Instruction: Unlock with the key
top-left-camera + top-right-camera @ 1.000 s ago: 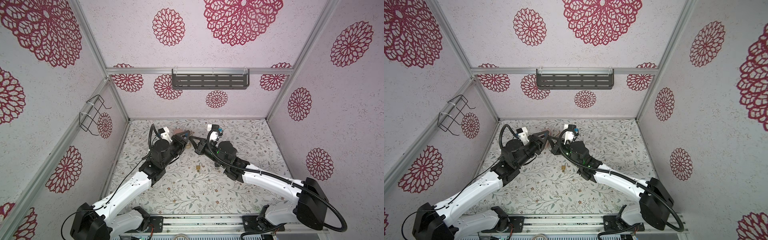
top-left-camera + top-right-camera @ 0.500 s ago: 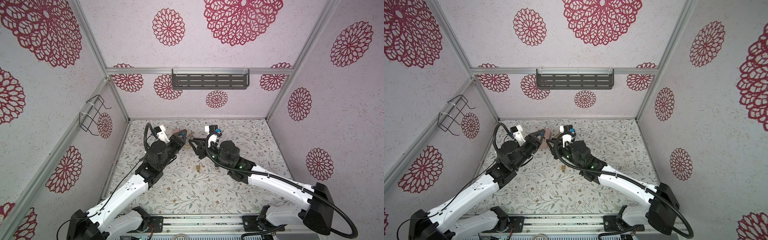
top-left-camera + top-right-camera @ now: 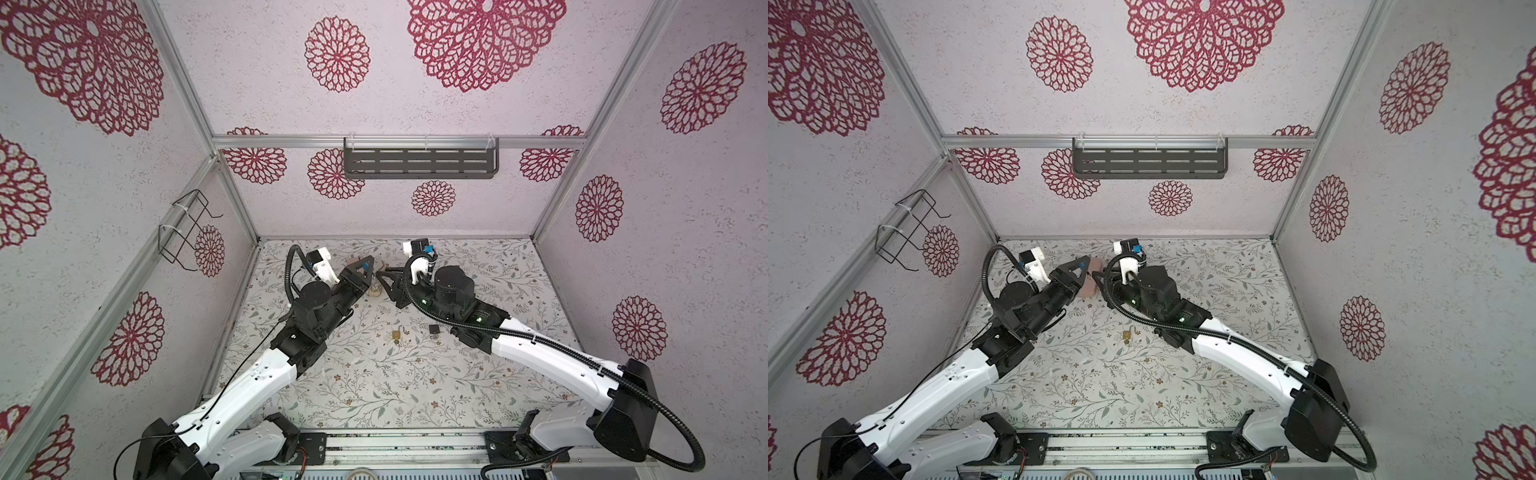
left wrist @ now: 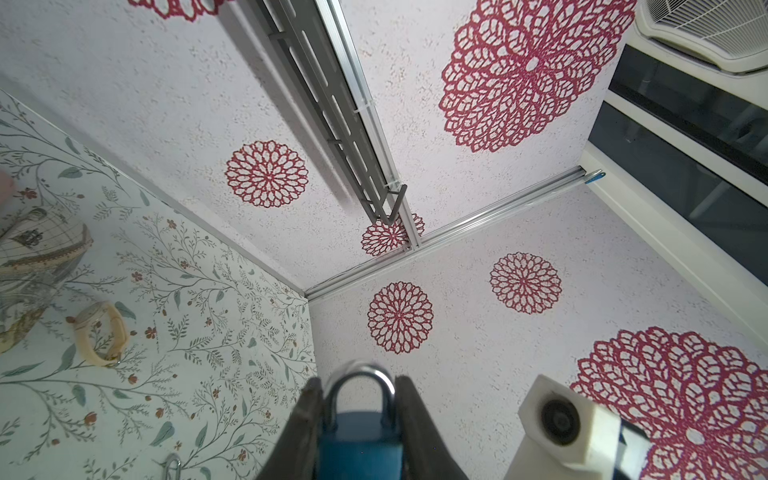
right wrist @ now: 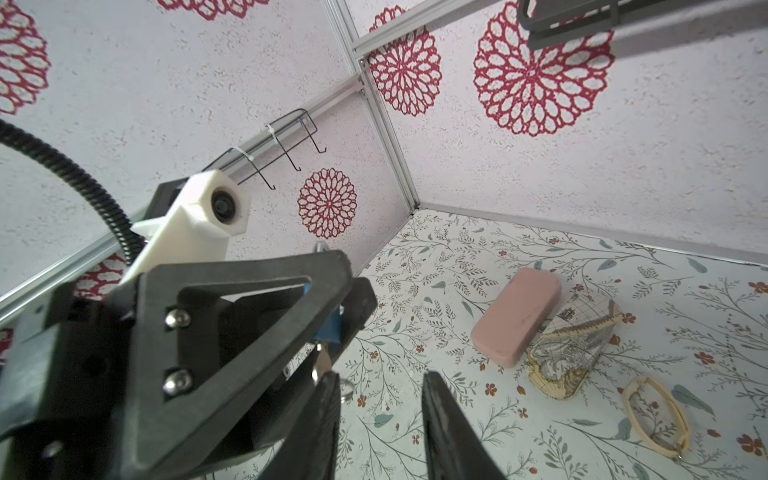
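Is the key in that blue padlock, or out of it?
In, it seems: the key sticks out of the blue padlock clamped in the left gripper, while the right gripper stands open beside it.

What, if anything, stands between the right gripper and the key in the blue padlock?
Nothing visible. The key sticks out of the padlock clamped in the left gripper; the right gripper sits open right beside it.

The table's (image 3: 374,399) front half lies open. A brass padlock (image 3: 397,333) and small dark object (image 3: 435,329) sit mid-table; left gripper (image 4: 358,382), right gripper (image 5: 380,380) and pink case (image 5: 515,316) crowd the back.
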